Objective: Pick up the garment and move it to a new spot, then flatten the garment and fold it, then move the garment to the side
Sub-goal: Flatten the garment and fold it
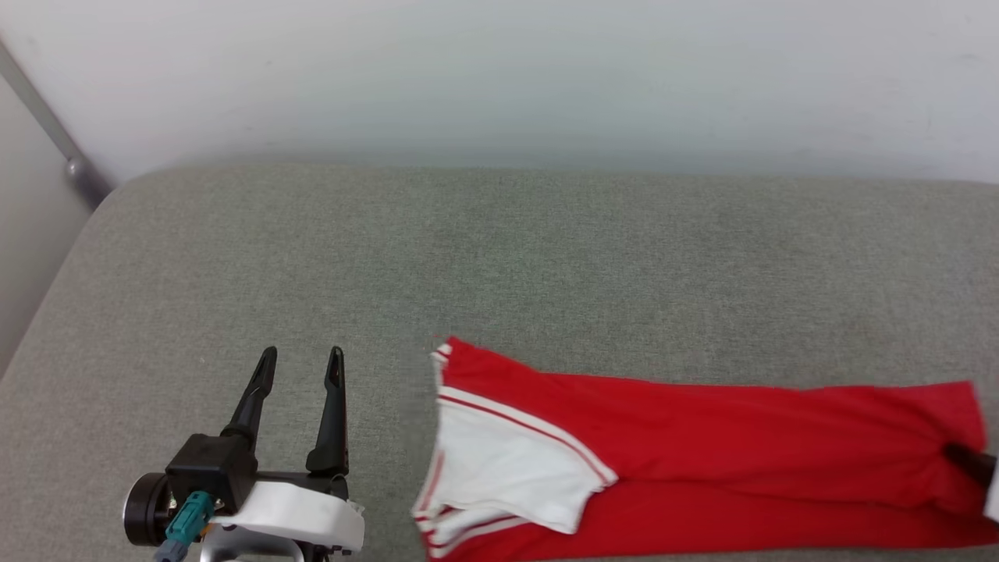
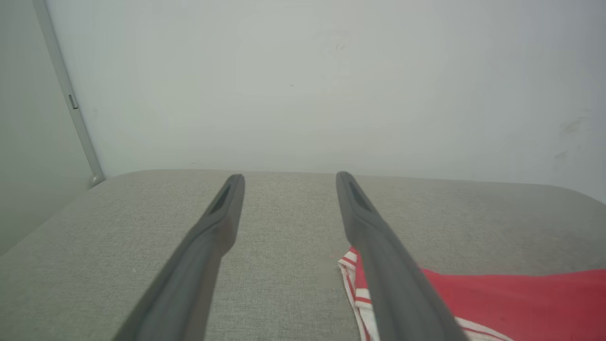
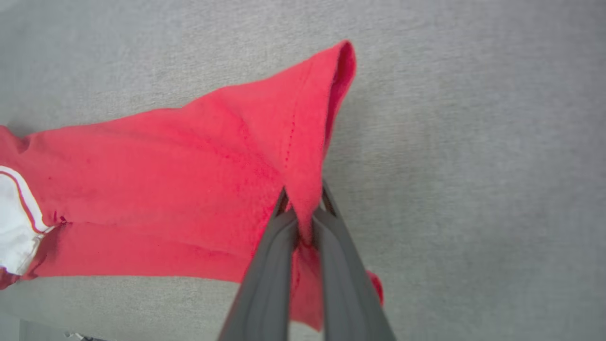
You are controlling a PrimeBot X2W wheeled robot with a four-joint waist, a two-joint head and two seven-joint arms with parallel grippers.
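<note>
**A:** What is the right end effector doing?

**B:** It is clenched on a pinch of red cloth at the hem end of the garment. The fabric tents up between the fingers, so I judge this a grip meant to fold the hem end over toward the white sleeve.

**A:** Where does the rest lie?

**B:** In the right wrist view it spreads from the fingertips toward nine and ten o'clock. It lies on the grey upholstered surface, with the white sleeve at the far end.

**A:** And the left end effector?

**B:** Released, fingers wide apart, grasping nothing. It hovers over bare upholstery, probably kept clear while the right one works. In the head view the garment's striped sleeve edge lies near it at three o'clock, not touching.
</note>
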